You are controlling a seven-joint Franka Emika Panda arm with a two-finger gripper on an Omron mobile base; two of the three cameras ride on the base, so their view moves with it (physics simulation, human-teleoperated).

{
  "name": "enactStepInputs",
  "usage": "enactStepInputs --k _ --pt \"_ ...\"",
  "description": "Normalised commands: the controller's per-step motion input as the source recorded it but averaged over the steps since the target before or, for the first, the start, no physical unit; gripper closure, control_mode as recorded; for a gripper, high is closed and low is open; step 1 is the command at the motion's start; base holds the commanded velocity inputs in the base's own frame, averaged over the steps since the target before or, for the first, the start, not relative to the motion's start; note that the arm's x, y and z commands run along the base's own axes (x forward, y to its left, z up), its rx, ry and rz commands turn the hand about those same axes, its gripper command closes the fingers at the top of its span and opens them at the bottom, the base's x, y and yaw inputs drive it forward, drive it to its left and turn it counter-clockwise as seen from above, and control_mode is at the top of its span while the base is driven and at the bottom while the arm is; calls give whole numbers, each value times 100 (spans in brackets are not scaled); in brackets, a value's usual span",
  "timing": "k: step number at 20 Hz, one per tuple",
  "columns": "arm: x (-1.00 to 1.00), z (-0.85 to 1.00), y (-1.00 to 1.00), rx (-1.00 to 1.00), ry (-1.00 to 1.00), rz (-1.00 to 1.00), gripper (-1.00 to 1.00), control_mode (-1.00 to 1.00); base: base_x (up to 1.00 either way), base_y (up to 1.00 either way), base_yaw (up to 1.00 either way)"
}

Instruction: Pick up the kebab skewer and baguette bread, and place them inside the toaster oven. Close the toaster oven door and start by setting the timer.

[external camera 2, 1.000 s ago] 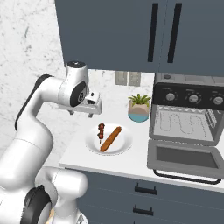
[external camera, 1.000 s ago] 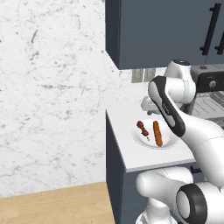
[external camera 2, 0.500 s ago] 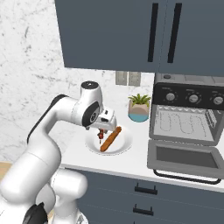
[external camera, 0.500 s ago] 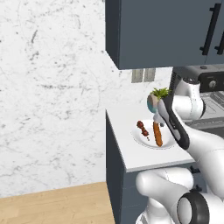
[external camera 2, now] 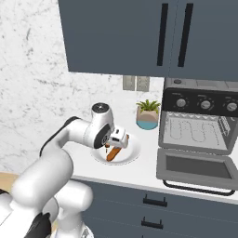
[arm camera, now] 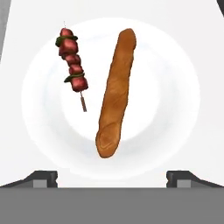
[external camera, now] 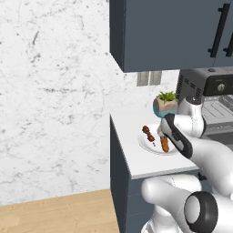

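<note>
Descent is the change: a second ago the white arm's two-finger end effector (external camera 2: 117, 139) sat high and to the left of the food, half a second ago it was swinging in, and now it hangs low over the round white plate (arm camera: 39, 109) on the white table (external camera: 136, 161), just above the food and not touching it; the base cameras have not shifted, so the arm alone has moved.

From the hand view the two dark tips stand wide apart at either side, nothing between them, so the end effector is open; the long orange-brown baguette bread (arm camera: 114, 94) lies almost centred between the tips, and the short stick of dark red meat chunks, the kebab skewer (arm camera: 72, 65), lies just left of it, the two apart.

That alignment suggests the baguette is the first pick, though this is a judgement; neither item is lifted yet.

To the right on the table the boxy dark toaster oven (external camera 2: 200, 121) stands ready, its dark windowed toaster oven door (external camera 2: 195, 165) dropped flat and the wire rack bare; a small potted green plant (external camera 2: 148, 114) sits between plate and oven, near the likely carry path.
</note>
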Motion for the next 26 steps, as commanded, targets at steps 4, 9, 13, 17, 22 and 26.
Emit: enactStepInputs --k 4,9,13,17,22,26 --pt "45 -38 0 0 -8 0 -100 -100 0 0 0" --pt "31 -33 0 0 -5 0 -100 -100 0 0 0" --pt "4 -29 0 0 -1 0 -100 -100 0 0 0" --pt "0 -26 0 0 0 0 -100 -100 0 0 0" --pt "0 -26 0 0 0 0 -100 -100 0 0 0" --pt "0 -33 0 0 0 0 -100 -100 0 0 0"
